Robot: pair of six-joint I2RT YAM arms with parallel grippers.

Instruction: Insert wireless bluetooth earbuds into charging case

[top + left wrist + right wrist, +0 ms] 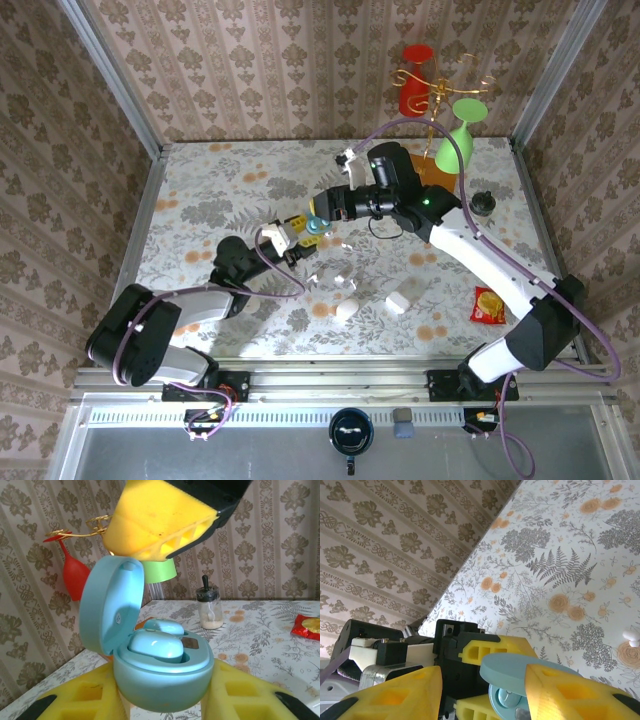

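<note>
Brown damask wallpaper closes in three sides of a floral-printed surface (210, 200). At its far right, a gold rack (440, 95) hangs a red glass (415, 80) and a green glass (458, 140) upside down. A small jar (484, 203) stands beside the rack, and a red packet (488, 303) lies nearer the arms. Two white cases (347, 311) lie near the front centre.

The left arm (200, 305) stays low and reaches to mid-surface. The left fingers (87, 697) pinch the body of a pale blue charging case (160, 680), whose lid stands upright and open. Two pale blue earbuds (156, 646) sit in its wells.

The right arm (490, 265) stretches in from the right with its elbow raised. The right fingers (395, 695) are spread, one tip resting on the lid's top edge.
</note>
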